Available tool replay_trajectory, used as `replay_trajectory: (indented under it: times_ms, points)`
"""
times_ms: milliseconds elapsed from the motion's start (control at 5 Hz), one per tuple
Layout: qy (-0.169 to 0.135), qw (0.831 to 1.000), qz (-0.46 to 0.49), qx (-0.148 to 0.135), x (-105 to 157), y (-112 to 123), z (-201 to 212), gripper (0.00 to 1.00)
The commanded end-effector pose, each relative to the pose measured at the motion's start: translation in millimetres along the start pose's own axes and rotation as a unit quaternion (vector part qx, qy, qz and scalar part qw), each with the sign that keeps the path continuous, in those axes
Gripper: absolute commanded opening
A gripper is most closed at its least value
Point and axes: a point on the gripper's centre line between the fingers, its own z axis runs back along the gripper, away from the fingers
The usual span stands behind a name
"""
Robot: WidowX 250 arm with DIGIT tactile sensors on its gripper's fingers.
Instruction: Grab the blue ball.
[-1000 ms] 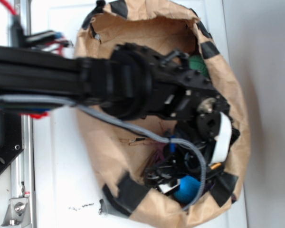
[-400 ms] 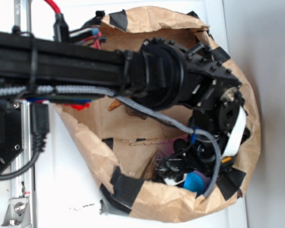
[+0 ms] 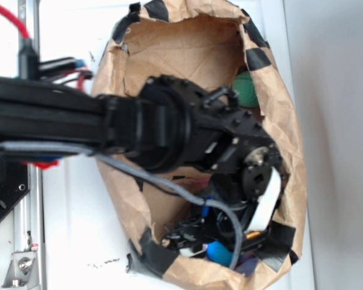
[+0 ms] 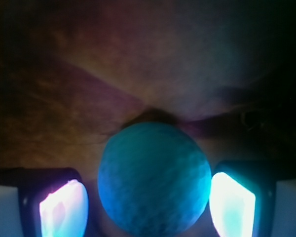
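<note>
A white worktop [image 3: 72,235] lies under a big brown paper bag [image 3: 187,48]. The bag has black tape [image 3: 160,254] on its rim. A gray wall stands at the right side.

The black robot arm [image 3: 169,127] reaches over the bag and down into it. A gray cable [image 3: 169,184] runs along the arm. A green ball [image 3: 245,89] sits at the far side of the bag, well apart from the tool. That one is not the one to grab.

The blue ball [image 4: 154,178] is at the bottom of the bag, at the near end, close to the taped rim. In the outside view only a small bit of it shows, under the arm.

In the wrist view the ball sits right in the middle of the tool [image 4: 148,205]. One finger [image 4: 64,207] is on the left of the ball and the other is on the right. The fingers are open wide, just a bit wider than the ball. Each finger is just beside the ball. I cannot tell if they touch it yet. The fingers glow from the light, so their edges are hard to see.

The ball is round, so it has no long side to line up with. It lies straight ahead, between the fingers. I think the next move is just to squeeze shut. The ball could roll away on the crinkly paper if one finger bumps it first.
</note>
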Motion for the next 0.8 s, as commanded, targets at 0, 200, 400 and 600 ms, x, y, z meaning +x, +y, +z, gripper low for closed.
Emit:
replay_trajectory:
  times_ms: [0, 200, 400, 600]
  points:
    - [0.009, 0.999, -0.036, 0.004, 31.2, -13.2, -15.0, 1.0]
    - [0.011, 0.999, -0.036, -0.002, 32.4, -14.5, -24.7, 0.0]
    - [0.002, 0.999, -0.035, -0.002, 32.0, -17.3, -19.6, 0.0]
    - [-0.009, 0.999, -0.027, 0.015, 33.2, -24.4, 0.0, 0.0]
